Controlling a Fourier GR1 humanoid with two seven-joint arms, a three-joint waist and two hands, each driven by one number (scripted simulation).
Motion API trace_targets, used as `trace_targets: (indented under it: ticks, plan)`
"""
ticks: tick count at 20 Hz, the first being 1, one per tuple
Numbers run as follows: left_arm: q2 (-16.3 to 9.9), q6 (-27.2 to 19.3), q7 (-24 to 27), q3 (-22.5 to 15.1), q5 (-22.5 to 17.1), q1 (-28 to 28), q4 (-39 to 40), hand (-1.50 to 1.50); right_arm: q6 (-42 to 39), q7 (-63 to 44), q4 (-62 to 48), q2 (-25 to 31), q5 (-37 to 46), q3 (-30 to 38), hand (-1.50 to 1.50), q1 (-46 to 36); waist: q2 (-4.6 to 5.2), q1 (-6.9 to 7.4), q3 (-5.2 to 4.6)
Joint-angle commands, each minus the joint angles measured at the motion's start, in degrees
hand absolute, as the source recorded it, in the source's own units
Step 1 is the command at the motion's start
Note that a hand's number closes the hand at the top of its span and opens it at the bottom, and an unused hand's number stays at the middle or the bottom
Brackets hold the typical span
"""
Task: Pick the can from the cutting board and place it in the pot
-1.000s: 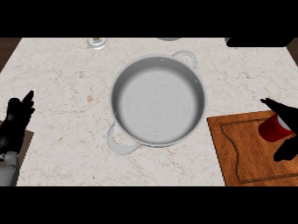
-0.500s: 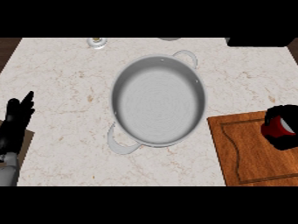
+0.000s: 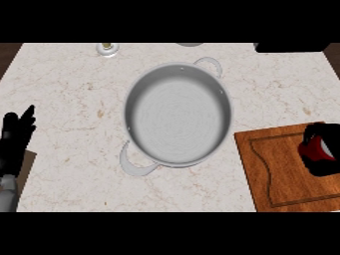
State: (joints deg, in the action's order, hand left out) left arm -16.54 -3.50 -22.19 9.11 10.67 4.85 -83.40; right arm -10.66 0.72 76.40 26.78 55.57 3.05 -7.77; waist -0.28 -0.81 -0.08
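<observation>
Marble counter (image 3: 69, 89) filled your view, pale and veined, with the pot (image 3: 177, 118) set at its middle as the thing to steer by. Far to the left of the pot, your left hand (image 3: 14, 134) rested at the counter's edge, fingers straight and pointing up, holding nothing. The pot itself stood bare inside, one handle toward the far side and one toward you. To the right of the pot and a little nearer you lay the cutting board (image 3: 279, 169), and on its right part stood the can (image 3: 316, 149), red, with your right hand (image 3: 334, 152) curled round it from the right so that much of it was hidden. By my judgement you were at the grasp, the can not yet off the board. Your next move called for a lift clear of the wood, then a carry leftward over the pot's rim before lowering.
</observation>
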Motion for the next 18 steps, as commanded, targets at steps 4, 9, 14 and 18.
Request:
trace_targets:
  ticks: [4,9,14,18]
  plan:
    - [-2.07,0.06,0.53,3.08,-0.94,-2.04,-0.12,0.0,6.11,-20.84,16.69,-10.82,5.96,-0.65,1.5,18.0,-0.86,-3.63,-0.22]
    - [-0.15,-0.16,-0.21,0.76,0.02,-4.06,-3.13,0.0,8.02,-31.17,38.78,-15.16,14.41,-5.7,1.5,26.61,-0.67,-1.82,-0.12]
    - [-1.46,0.81,1.16,2.17,-0.81,-2.24,-0.1,0.0,8.89,-32.33,58.62,-17.09,19.11,-12.43,1.5,27.14,-0.58,-1.52,-0.21]
    - [-1.74,1.38,1.26,2.18,-1.04,-1.37,0.12,0.0,9.93,-32.82,70.89,-19.82,21.32,-19.25,1.5,26.48,-0.53,-0.92,-0.12]
